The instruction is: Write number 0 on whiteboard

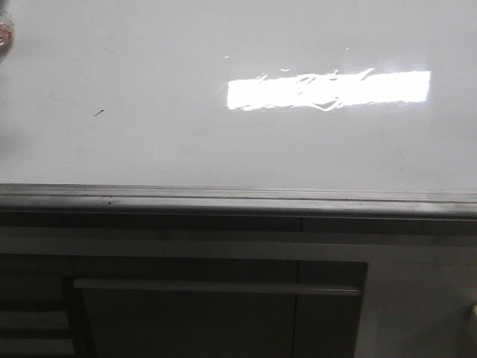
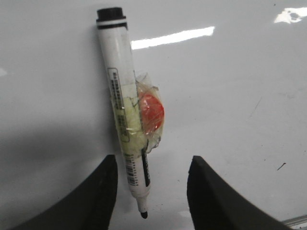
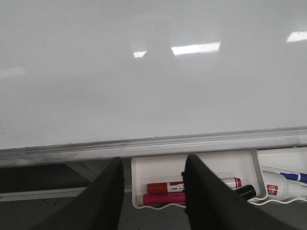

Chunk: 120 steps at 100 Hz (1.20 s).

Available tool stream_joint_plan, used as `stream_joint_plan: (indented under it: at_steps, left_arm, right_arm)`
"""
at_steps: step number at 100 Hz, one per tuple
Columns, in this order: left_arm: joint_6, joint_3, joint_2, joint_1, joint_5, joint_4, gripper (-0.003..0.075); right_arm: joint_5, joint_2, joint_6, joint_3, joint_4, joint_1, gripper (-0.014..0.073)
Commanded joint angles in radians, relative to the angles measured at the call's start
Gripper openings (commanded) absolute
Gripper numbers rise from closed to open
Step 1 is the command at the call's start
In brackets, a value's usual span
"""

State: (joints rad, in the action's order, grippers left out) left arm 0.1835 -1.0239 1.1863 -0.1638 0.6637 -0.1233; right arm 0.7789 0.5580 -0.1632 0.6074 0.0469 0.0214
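Observation:
The whiteboard (image 1: 149, 74) fills the front view, glossy white with a bright glare patch. No number 0 shows on it in any view. In the left wrist view a white marker (image 2: 117, 81) rests against the board (image 2: 230, 96). It has a black end cap and a red ball (image 2: 151, 111) taped to its barrel. Its bare black tip points toward my left gripper (image 2: 152, 160). That gripper is open, with the marker's tip end between the fingers, nearer one of them and touching neither. My right gripper (image 3: 153, 160) is open and empty over the board's silver rail (image 3: 144, 143).
A tiny dark speck (image 1: 98, 112) marks the board, also in the left wrist view (image 2: 281, 166). A white tray (image 3: 206, 165) below the rail holds red (image 3: 163, 187) and pink (image 3: 160, 198) markers. A grey cabinet front with bar handle (image 1: 216, 287) lies under the rail (image 1: 238, 200).

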Motion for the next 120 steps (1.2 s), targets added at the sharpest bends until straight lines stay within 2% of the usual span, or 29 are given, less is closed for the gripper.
stream_joint_plan:
  at_steps: [1, 62, 76, 98, 120]
  left_arm:
    - [-0.018, -0.036, 0.004, -0.005, -0.05, 0.0, 0.0316]
    - [-0.021, -0.036, 0.112, -0.003, -0.116, -0.004, 0.0302]
    - [-0.021, -0.036, 0.112, -0.003, -0.12, -0.002, 0.0204]
    - [-0.021, -0.036, 0.112, -0.003, -0.12, -0.002, -0.0021]
    - [-0.021, -0.036, 0.099, -0.003, -0.098, -0.002, -0.002]
  right_arm:
    - [-0.052, 0.011, 0.005, 0.035, 0.006, -0.003, 0.0267]
    - [-0.048, 0.011, 0.005, 0.035, 0.006, -0.003, 0.0267]
    - [-0.048, 0.011, 0.005, 0.035, 0.006, -0.003, 0.0267]
    - [-0.047, 0.011, 0.005, 0.035, 0.006, -0.003, 0.0267]
    - [-0.047, 0.011, 0.005, 0.035, 0.006, -0.003, 0.0267]
